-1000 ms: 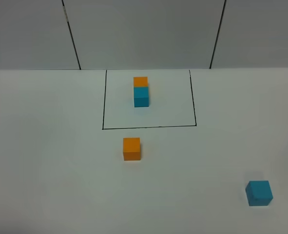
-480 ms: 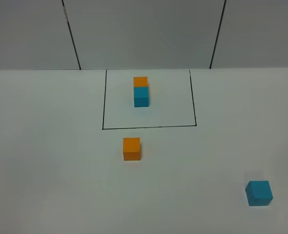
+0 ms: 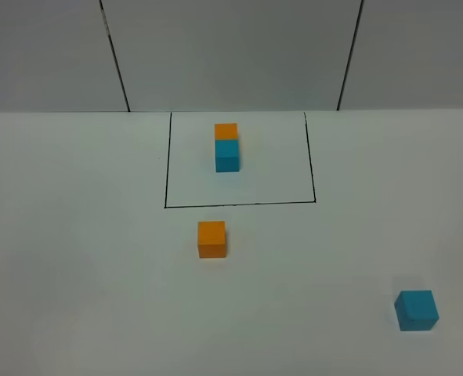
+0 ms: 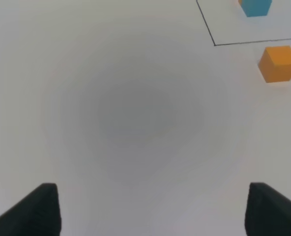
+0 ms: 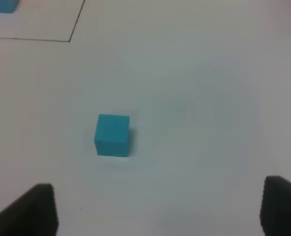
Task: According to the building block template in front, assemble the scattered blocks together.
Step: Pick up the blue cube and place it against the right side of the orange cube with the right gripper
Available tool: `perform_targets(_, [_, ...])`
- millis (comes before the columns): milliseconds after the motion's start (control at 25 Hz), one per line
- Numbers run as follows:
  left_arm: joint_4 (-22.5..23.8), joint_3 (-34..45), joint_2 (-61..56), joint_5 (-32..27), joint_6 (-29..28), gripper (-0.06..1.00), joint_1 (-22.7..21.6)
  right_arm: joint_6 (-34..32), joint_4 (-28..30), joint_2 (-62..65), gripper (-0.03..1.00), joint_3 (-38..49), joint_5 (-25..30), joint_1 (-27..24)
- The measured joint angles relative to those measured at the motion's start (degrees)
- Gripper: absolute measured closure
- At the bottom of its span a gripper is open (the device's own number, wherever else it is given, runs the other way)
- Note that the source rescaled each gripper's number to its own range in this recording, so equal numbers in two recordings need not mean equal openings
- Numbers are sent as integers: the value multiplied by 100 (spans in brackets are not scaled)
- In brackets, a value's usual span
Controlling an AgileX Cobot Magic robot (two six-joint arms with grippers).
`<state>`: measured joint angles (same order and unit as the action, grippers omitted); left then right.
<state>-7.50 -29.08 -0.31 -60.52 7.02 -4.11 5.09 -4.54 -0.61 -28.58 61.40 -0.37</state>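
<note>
Overhead, four cubes lie on one white table: two joined, two loose. One building block template, orange joined to teal-blue, sits inside the single black-outlined rectangle, slightly left of its middle. One loose orange cube lies just outside the rectangle's near edge. One loose teal-blue cube lies well apart from the rectangle, beyond its near right corner. Two grippers show in wrist views only: left gripper and right gripper, each with jaws spread wide, holding nothing.
</note>
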Motion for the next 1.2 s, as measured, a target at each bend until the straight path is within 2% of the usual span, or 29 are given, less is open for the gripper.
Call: perform_targets(1200, [52,1,0,11,-155,23,56,0,0,0,27,0,0,0])
